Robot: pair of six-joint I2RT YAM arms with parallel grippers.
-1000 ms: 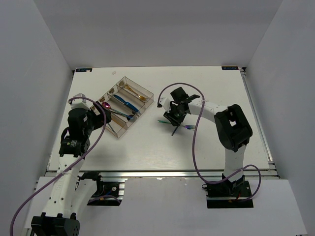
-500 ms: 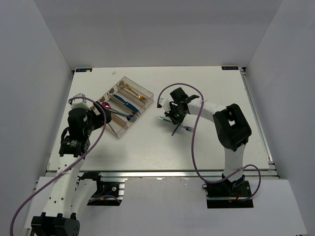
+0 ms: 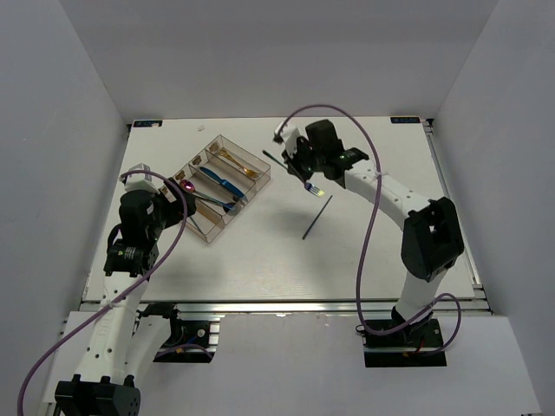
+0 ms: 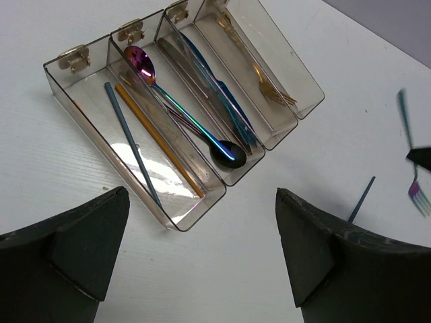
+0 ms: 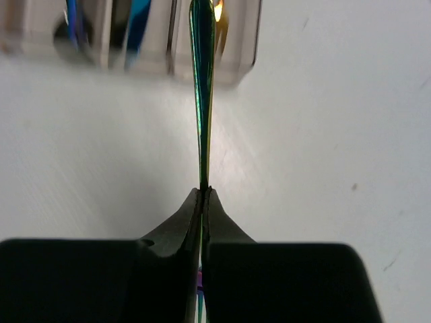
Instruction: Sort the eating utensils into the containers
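The clear organiser tray (image 3: 244, 156) lies at the left; the left wrist view shows it (image 4: 101, 145) holding a purple-rainbow spoon (image 4: 182, 108), a blue chopstick (image 4: 131, 145), an orange chopstick (image 4: 158, 141), blue utensils (image 4: 215, 94) and a gold fork (image 4: 262, 81). My right gripper (image 3: 299, 165) is shut on a rainbow-green fork (image 5: 202, 81) and holds it in the air just right of the tray's far end. My left gripper (image 4: 202, 195) is open and empty, above the table by the tray's near end. A dark chopstick (image 3: 317, 217) lies on the table.
The dark chopstick also shows in the left wrist view (image 4: 361, 199), right of the tray. White walls enclose the table on the left, the right and at the back. The right arm's purple cable (image 3: 364, 234) loops over the right half of the table.
My right gripper has lifted the fork off the table's middle and carried it up and back toward the tray's far end. The dark chopstick stayed on the table. The left arm has not moved.
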